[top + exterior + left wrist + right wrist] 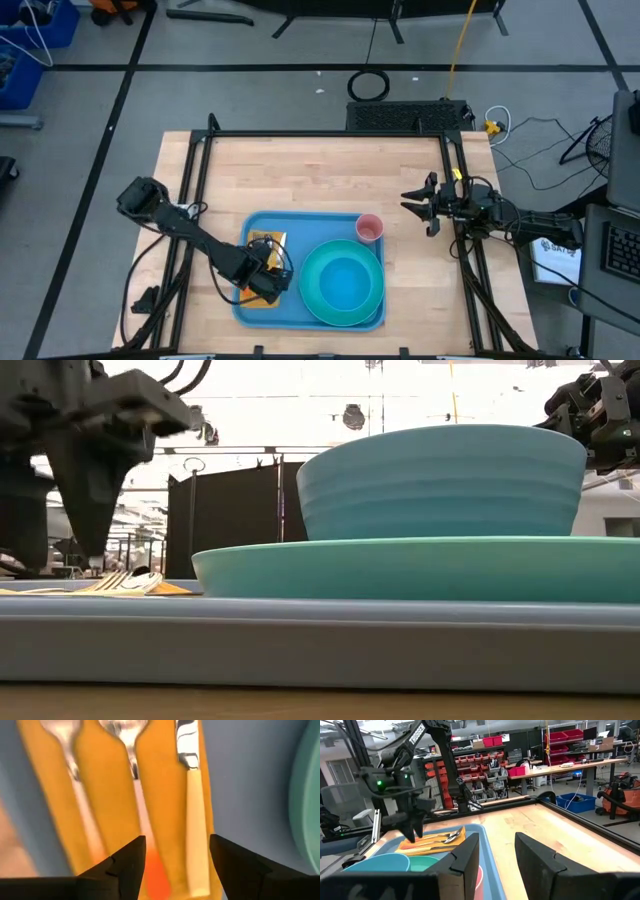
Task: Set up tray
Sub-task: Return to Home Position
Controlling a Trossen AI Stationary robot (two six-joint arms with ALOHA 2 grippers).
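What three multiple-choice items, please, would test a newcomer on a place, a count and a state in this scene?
1. Where is the pink cup, relative to the tray?
A. Outside it
B. In a corner
C. At its centre
2. How many cutlery pieces lie on the yellow napkin?
A. One
B. Five
C. Three
3. How is the left gripper?
A. Open, above the napkin
B. Shut on the cup
C. Shut on the napkin

1 B: it sits inside the rim. 2 C: the knife and two others show. 3 A: its fingers stand apart, empty. The right gripper waits beyond the tray's right side.
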